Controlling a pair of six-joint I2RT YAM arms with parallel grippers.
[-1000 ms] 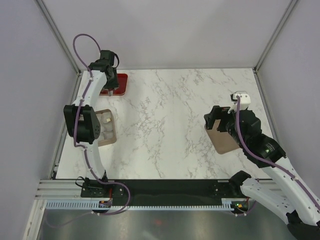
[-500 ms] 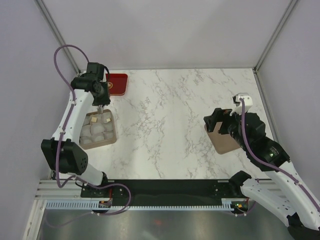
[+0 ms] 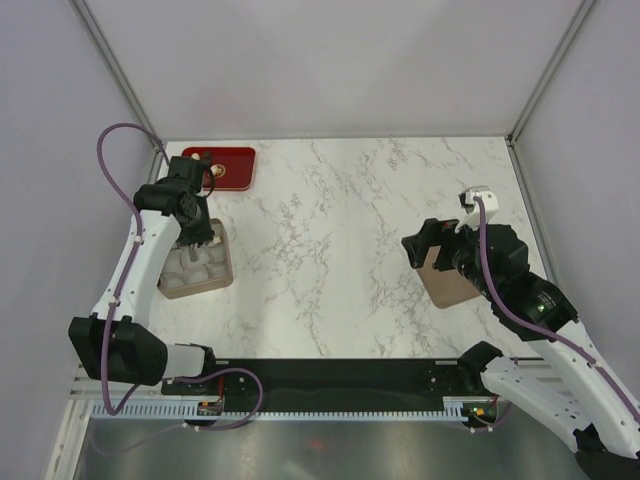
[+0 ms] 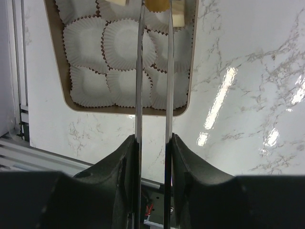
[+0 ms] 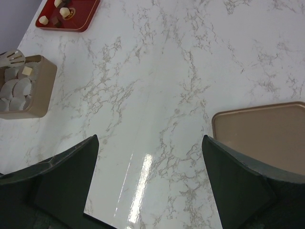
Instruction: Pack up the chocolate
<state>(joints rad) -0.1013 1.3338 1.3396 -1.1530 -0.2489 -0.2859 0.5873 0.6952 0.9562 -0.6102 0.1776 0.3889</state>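
Note:
My left gripper [image 3: 197,236] hangs over the far end of the tan box [image 3: 222,268], which is lined with white paper cups [image 4: 123,44]. Its long thin fingers [image 4: 139,71] stand close together on a tan chocolate piece [image 4: 157,4] at the top edge of the left wrist view. Cream pieces [image 4: 179,19] sit in the far cups beside it. The red tray [image 3: 232,165] at the back left holds more chocolate [image 5: 43,20]. My right gripper [image 3: 427,250] is open and empty above the flat tan lid [image 3: 452,284], which also shows in the right wrist view [image 5: 262,133].
The left and right walls and their metal posts stand close to the table's sides. The black rail with the arm bases runs along the near edge [image 3: 330,375]. Bare marble [image 3: 330,230] lies between box and lid.
My left gripper has moved from the red tray toward me and now hangs over the box's far end. The right gripper has barely shifted.

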